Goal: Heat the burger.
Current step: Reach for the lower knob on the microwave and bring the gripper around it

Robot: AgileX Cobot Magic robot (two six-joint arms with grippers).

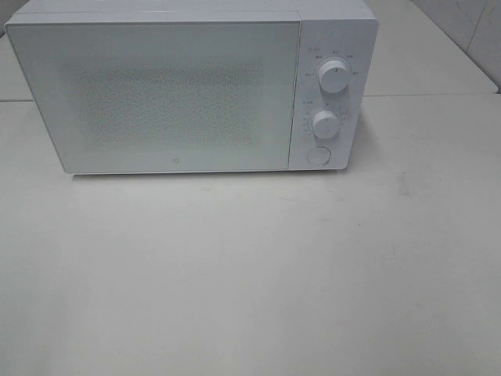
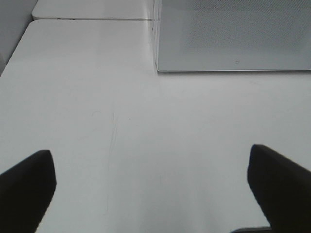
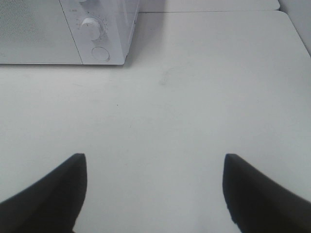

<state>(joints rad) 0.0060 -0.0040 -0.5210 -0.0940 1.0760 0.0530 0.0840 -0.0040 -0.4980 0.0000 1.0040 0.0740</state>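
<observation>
The burger is out of view in every frame. A white microwave (image 1: pixel 188 86) stands at the back of the table with its door shut; two round knobs (image 1: pixel 326 124) and a round button (image 1: pixel 318 155) sit on its right panel. Neither arm shows in the exterior high view. In the left wrist view my left gripper (image 2: pixel 150 184) is open over bare table, short of the microwave's (image 2: pixel 233 36) front left corner. In the right wrist view my right gripper (image 3: pixel 153 187) is open with nothing between its fingers, short of the microwave's (image 3: pixel 97 34) control panel corner.
The white table (image 1: pixel 250 274) spreads in front of the microwave. A seam with a second table surface (image 1: pixel 438 47) runs behind. A tiled wall (image 1: pixel 477 31) rises at the back right.
</observation>
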